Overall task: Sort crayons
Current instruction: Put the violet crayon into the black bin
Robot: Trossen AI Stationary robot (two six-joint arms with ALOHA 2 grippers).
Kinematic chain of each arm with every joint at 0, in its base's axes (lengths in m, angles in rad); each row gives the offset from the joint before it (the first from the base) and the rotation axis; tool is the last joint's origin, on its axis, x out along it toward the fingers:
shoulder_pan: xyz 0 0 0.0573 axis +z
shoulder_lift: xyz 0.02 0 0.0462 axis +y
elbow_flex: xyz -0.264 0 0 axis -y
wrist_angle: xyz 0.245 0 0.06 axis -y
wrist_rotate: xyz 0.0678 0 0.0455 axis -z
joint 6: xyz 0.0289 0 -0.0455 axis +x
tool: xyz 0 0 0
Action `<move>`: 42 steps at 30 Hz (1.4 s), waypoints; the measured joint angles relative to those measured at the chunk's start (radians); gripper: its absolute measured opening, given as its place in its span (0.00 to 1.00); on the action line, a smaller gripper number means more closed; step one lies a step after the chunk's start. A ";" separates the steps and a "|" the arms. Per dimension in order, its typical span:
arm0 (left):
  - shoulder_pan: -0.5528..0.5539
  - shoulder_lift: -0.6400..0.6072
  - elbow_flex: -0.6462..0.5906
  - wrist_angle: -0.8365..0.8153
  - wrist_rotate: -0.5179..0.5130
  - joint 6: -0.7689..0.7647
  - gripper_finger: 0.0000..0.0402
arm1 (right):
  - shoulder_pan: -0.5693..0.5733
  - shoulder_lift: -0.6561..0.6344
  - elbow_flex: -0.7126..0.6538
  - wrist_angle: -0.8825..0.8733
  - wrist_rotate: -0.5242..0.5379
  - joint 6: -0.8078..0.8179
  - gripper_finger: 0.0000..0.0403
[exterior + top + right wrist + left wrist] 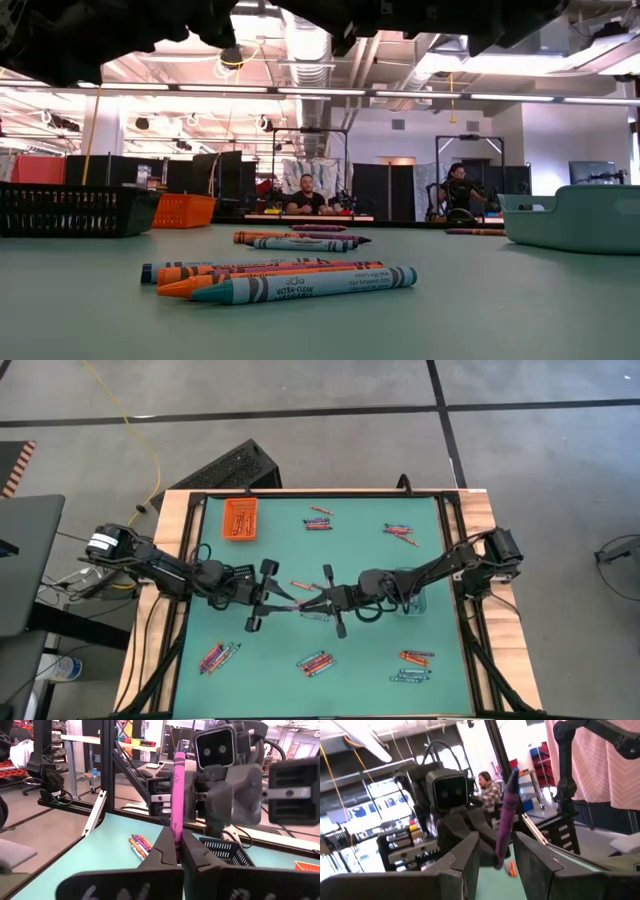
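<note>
My right gripper [176, 851] is shut on a pink crayon [178, 795] above the middle of the green table [350, 680]. My left gripper [500, 857] faces it from the table's left, open, with one finger on each side of the same crayon [506, 815]; I see no touch. Other crayons lie flat in small groups [319, 520] [400, 532] [218, 656] [315, 662] [413, 665]. The nearest group [290, 280] fills the front of the low view. My right gripper pinches the pink crayon's lower end [175, 836] between its two fingers. The fingers come in level from the table's right and lie across the crayon. The crayon stands upright above the fingers, lifted clear of the table.
An orange tray [239, 518] holding orange crayons sits at the far left. A black basket [70, 210] lies under my left arm, and a clear tray [408, 598] under my right arm. The table is framed by black rails [452, 530]. People sit in the room beyond.
</note>
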 joint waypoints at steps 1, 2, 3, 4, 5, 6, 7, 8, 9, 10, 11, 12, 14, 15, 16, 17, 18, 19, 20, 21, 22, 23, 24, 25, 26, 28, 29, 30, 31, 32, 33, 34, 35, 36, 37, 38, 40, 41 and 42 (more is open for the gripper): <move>0.000 0.000 0.000 0.005 0.000 0.005 0.27 | -0.003 0.000 0.000 0.003 0.000 -0.001 0.00; 0.000 0.000 0.000 0.008 0.000 0.008 0.27 | -0.006 0.000 0.000 0.007 0.001 -0.001 0.00; 0.000 0.000 0.000 0.011 -0.001 0.009 0.27 | -0.010 0.000 0.000 0.012 0.000 -0.002 0.00; 0.000 0.000 0.000 0.013 -0.001 0.009 0.27 | -0.013 0.000 0.000 0.014 0.001 -0.001 0.00; 0.000 0.000 0.000 0.014 -0.001 0.009 0.27 | -0.018 0.000 0.000 0.014 0.001 0.001 0.00; 0.000 0.000 0.000 0.016 -0.002 0.009 0.27 | -0.022 0.000 0.000 0.014 0.002 0.008 0.00; 0.000 0.000 0.000 0.022 -0.002 0.009 0.27 | -0.026 0.000 0.000 0.014 0.003 0.017 0.00; 0.000 0.000 0.000 0.032 -0.002 0.008 0.27 | -0.030 0.000 0.000 0.014 0.003 0.023 0.00; 0.000 0.000 0.000 0.041 -0.003 0.008 0.27 | -0.033 0.000 0.000 0.015 0.003 0.024 0.00; 0.000 0.000 0.000 0.050 -0.004 0.008 0.27 | -0.035 0.000 0.000 0.015 0.003 0.024 0.00; 0.000 0.000 0.000 0.057 -0.006 0.008 0.27 | -0.035 0.000 0.000 0.015 0.003 0.024 0.00; 0.000 0.000 0.000 0.062 -0.005 0.008 0.27 | -0.035 0.000 0.000 0.014 0.003 0.024 0.00; 0.000 0.000 0.000 0.065 -0.011 0.008 0.27 | -0.035 0.000 0.000 0.014 0.003 0.024 0.00; 0.000 0.000 0.000 0.065 -0.019 0.007 0.27 | -0.035 0.000 0.000 0.015 0.003 0.023 0.00; 0.000 0.000 0.000 0.065 -0.028 0.006 0.27 | -0.035 0.000 0.000 0.015 0.004 0.020 0.00; 0.000 0.000 0.000 0.065 -0.033 0.004 0.27 | -0.035 0.000 0.000 0.015 0.005 0.020 0.00; 0.000 0.000 0.000 0.065 -0.038 0.004 0.27 | -0.035 0.000 0.000 0.015 0.005 0.020 0.00; 0.000 0.000 0.000 0.064 -0.045 0.004 0.26 | -0.035 0.000 0.000 0.015 0.005 0.020 0.00; 0.000 0.000 0.000 0.064 -0.051 0.004 0.24 | -0.035 0.000 0.000 0.015 0.005 0.020 0.00; 0.000 0.000 0.000 0.064 -0.058 0.003 0.22 | -0.035 0.000 0.000 0.015 0.006 0.020 0.00; 0.000 0.000 0.000 0.064 -0.064 0.003 0.20 | -0.035 0.000 0.000 0.015 0.006 0.020 0.00; 0.001 0.000 0.000 0.064 -0.065 0.003 0.17 | -0.035 0.000 0.000 0.015 0.006 0.019 0.00; 0.001 0.000 0.000 0.064 -0.066 0.003 0.13 | -0.035 0.000 0.000 0.015 0.006 0.019 0.00; 0.001 0.000 0.000 0.064 -0.066 0.004 0.09 | -0.035 0.000 0.000 0.016 0.006 0.019 0.00; 0.001 0.000 0.000 0.064 -0.065 0.004 0.05 | -0.036 0.000 0.000 0.016 0.006 0.016 0.01; 0.001 -0.003 0.000 0.063 -0.066 0.004 0.03 | -0.041 0.000 0.000 0.017 0.006 0.013 0.02; 0.001 -0.006 0.000 0.060 -0.067 0.006 0.03 | -0.042 0.000 0.000 0.019 0.006 0.013 0.03; 0.001 -0.008 0.000 0.060 -0.070 0.009 0.03 | -0.046 0.000 0.000 0.020 0.006 0.014 0.04; 0.002 -0.008 0.000 0.060 -0.071 0.013 0.03 | -0.048 0.000 0.000 0.020 0.005 0.014 0.06; 0.002 -0.008 0.000 0.060 -0.073 0.015 0.02 | -0.049 0.000 0.000 0.019 0.005 0.017 0.07; 0.002 -0.008 0.000 0.060 -0.073 0.018 0.02 | -0.050 0.000 0.000 0.019 0.006 0.028 0.09; 0.002 -0.008 0.000 0.060 -0.073 0.019 0.02 | -0.050 0.000 0.000 0.019 0.010 0.039 0.11; 0.001 -0.008 0.000 0.060 -0.077 0.020 0.02 | -0.050 0.000 0.000 0.020 0.022 0.041 0.13; 0.001 -0.008 0.000 0.060 -0.085 0.021 0.02 | -0.051 0.000 0.000 0.020 0.031 0.043 0.15; 0.001 -0.009 0.000 0.060 -0.091 0.027 0.02 | -0.053 -0.003 0.000 0.018 0.034 0.043 0.18; 0.001 -0.013 0.000 0.054 -0.093 0.032 0.02 | -0.055 -0.004 0.000 0.016 0.035 0.043 0.20; 0.001 -0.029 0.000 0.034 -0.108 0.041 0.02 | -0.058 -0.005 0.000 0.021 0.044 0.033 0.26; 0.001 -0.042 0.000 0.011 -0.118 0.049 0.02 | -0.060 -0.006 0.000 0.019 0.054 0.022 0.30; 0.001 -0.062 0.000 -0.020 -0.128 0.057 0.02 | -0.061 -0.011 0.000 0.006 0.058 0.014 0.32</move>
